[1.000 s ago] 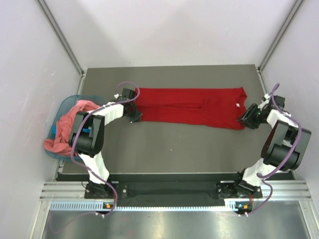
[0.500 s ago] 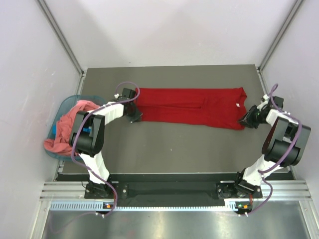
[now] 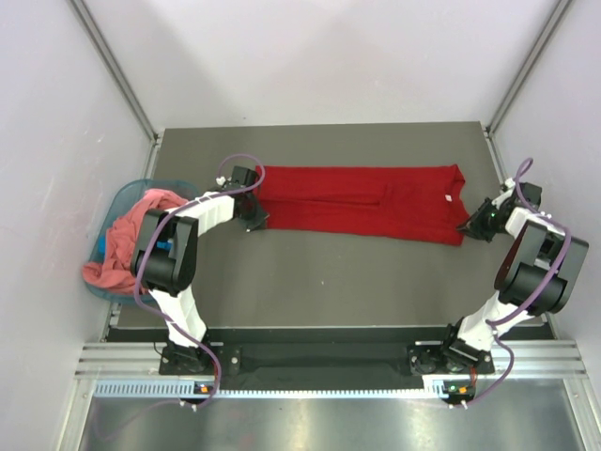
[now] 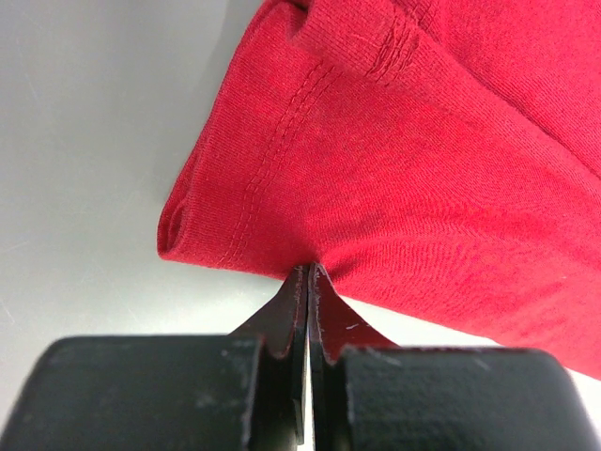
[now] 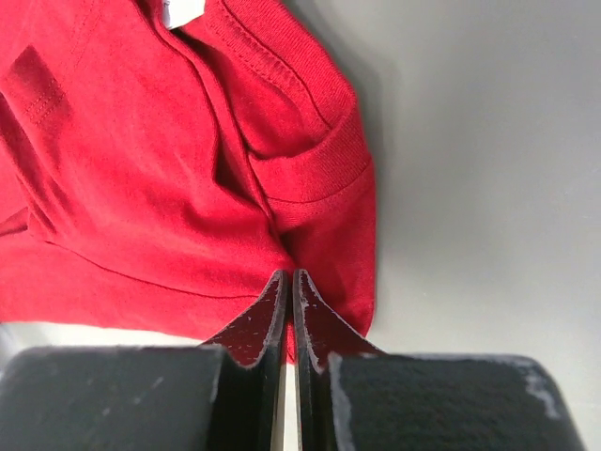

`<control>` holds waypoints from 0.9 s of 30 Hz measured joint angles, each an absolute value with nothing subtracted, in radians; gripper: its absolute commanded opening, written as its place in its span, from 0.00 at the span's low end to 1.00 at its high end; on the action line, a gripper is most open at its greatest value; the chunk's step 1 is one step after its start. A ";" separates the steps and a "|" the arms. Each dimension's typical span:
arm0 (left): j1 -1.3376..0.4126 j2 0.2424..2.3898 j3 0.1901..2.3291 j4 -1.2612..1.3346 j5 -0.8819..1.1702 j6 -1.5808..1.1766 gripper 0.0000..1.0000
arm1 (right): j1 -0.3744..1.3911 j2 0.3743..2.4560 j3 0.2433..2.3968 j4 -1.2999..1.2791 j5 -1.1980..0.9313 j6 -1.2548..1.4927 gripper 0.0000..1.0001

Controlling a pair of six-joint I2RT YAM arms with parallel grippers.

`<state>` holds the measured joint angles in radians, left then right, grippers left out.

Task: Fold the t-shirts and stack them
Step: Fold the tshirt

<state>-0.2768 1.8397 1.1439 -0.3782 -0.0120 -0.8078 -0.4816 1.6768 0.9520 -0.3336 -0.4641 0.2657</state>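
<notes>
Across the matte table (image 3: 329,272) stretches a knit red t-shirt (image 3: 357,202), folded long.

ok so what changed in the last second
The right gripper closed on the near collar-end corner of the red t-shirt. The left gripper stayed shut on its hem corner; the shirt lies flat as before, pink t-shirt unmoved in the basket.

No writing can be read anywhere; nothing is made out on the red shirt's (image 3: 357,202) white label (image 5: 181,11).
</notes>
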 measured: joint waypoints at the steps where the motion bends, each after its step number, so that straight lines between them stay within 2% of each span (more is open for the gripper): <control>1: -0.278 1.840 1.144 -0.379 -0.015 -0.808 0.00 | -0.482 1.676 0.952 -0.333 -0.463 0.266 0.00; 4: -0.280 1.839 1.145 -0.379 -0.019 -0.807 0.00 | -0.482 1.677 0.952 -0.329 -0.458 0.266 0.00; 7: -0.279 1.839 1.147 -0.382 -0.019 -0.807 0.00 | -0.481 1.676 0.952 -0.329 -0.459 0.279 0.12; 9: -0.279 1.840 1.149 -0.385 -0.019 -0.805 0.00 | -0.480 1.671 0.952 -0.339 -0.451 0.290 0.24; 11: -0.279 1.842 1.154 -0.392 -0.018 -0.804 0.00 | -0.480 1.650 0.952 -0.374 -0.419 0.306 0.29; 13: -0.280 1.842 1.156 -0.395 -0.019 -0.801 0.00 | -0.481 1.621 0.953 -0.411 -0.397 0.319 0.27; 20: -0.280 1.842 1.158 -0.399 -0.019 -0.793 0.00 | -0.419 1.497 0.967 -0.470 -0.331 0.387 0.12; 27: -0.281 1.842 1.163 -0.427 -0.027 -0.776 0.00 | -0.358 1.556 0.975 -0.458 -0.310 0.413 0.03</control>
<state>-0.2806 1.8420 1.1625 -0.4274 -0.0273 -0.7765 -0.3584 1.5562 0.9752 -0.4580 -0.3103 0.4129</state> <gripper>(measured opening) 0.012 0.058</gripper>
